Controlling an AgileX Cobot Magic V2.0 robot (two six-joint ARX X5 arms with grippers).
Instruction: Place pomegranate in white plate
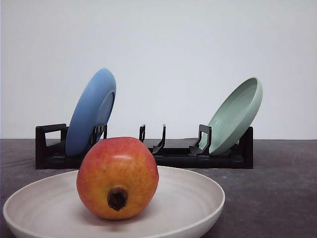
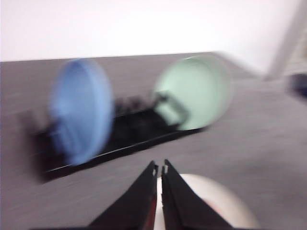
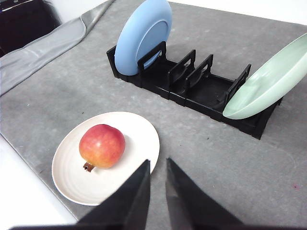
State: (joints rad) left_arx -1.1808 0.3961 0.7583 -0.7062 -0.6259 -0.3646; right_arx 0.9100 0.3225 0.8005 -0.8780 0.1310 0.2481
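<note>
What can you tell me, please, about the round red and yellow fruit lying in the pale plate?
The round red-to-orange-yellow pomegranate has smooth, slightly speckled skin and a dark brown crater-like calyx. It lies on its side inside the shallow off-white ridged plate, calyx pointing toward the front camera and slightly downward. It rests near the plate's centre. It touches the plate alone; no jaws hold it.

The pomegranate (image 1: 118, 177) has smooth, faintly shiny skin. The white plate (image 1: 193, 198) looks matte and finely ridged. The black rack (image 3: 201, 91) looks like plastic; the table (image 3: 230, 163) appears grey and rough.
</note>
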